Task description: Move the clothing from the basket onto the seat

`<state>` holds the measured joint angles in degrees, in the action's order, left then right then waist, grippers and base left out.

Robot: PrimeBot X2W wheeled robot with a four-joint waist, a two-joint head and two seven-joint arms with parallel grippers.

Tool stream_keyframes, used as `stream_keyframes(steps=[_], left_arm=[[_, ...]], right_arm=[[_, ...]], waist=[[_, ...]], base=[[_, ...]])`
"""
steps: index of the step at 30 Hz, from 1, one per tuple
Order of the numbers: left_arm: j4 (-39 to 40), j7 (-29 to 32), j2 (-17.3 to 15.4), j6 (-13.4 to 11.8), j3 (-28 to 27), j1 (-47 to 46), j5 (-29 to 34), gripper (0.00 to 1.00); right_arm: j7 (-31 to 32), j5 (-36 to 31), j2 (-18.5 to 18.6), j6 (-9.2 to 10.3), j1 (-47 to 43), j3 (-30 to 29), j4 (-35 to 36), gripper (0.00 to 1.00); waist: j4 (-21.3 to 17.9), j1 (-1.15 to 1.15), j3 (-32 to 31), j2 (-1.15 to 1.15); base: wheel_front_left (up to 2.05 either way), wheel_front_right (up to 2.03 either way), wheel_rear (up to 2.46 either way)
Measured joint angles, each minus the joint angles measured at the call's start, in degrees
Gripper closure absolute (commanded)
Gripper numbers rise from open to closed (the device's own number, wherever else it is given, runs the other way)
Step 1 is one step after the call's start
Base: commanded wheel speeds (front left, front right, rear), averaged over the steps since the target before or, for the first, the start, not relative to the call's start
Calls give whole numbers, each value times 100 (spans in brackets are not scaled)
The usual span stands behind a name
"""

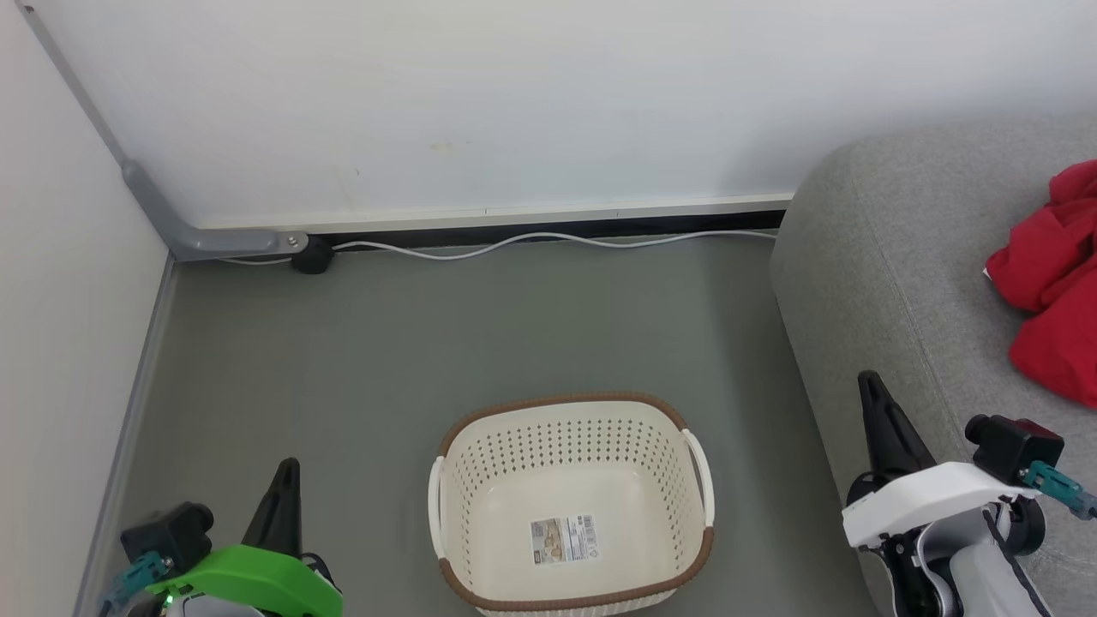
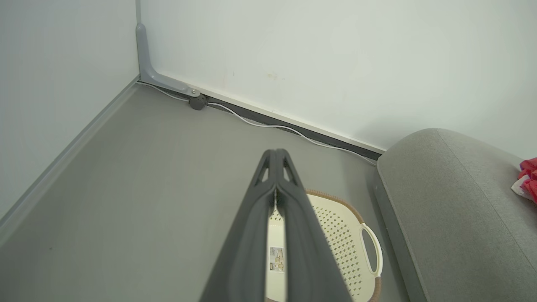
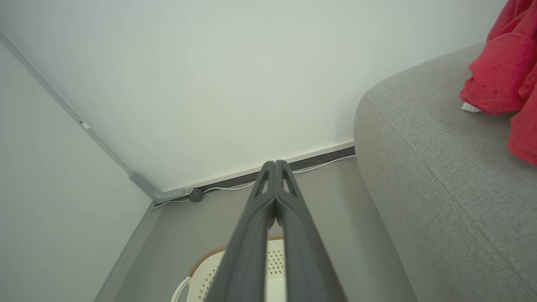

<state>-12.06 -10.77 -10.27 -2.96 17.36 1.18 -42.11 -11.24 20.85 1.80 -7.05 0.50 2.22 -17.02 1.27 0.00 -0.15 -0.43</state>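
Observation:
The cream basket [image 1: 480, 480] with its brown rim stands on the floor at the bottom middle, holding nothing but a label on its bottom. Red clothing [image 1: 1054, 283] lies bunched on the grey seat [image 1: 866, 257] at the right edge. My left gripper [image 1: 290, 467] is shut and empty, low at the left of the basket. My right gripper [image 1: 868, 379] is shut and empty over the seat's front edge. The left wrist view has shut fingers [image 2: 276, 153] above the basket [image 2: 344, 235]. The right wrist view has shut fingers [image 3: 275, 163], with the clothing [image 3: 499, 75] on the seat [image 3: 440, 176].
A white wall [image 1: 514, 103] runs along the back, with a white cable [image 1: 548, 240] at its foot and a grey bracket [image 1: 214, 240] in the left corner. A side wall [image 1: 60, 343] closes off the left. Grey-green floor [image 1: 471, 326] lies between basket and wall.

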Motion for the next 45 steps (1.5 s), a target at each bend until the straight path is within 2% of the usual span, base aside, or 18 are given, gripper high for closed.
stream_keyframes(steps=[45], left_arm=[[-160,832,352,467,-1048,-120,-2653,100]], right_arm=[[960,3720,2,0,141,-534,26,100]], waist=[[-72,0,17,0]], base=[[0,0,0]])
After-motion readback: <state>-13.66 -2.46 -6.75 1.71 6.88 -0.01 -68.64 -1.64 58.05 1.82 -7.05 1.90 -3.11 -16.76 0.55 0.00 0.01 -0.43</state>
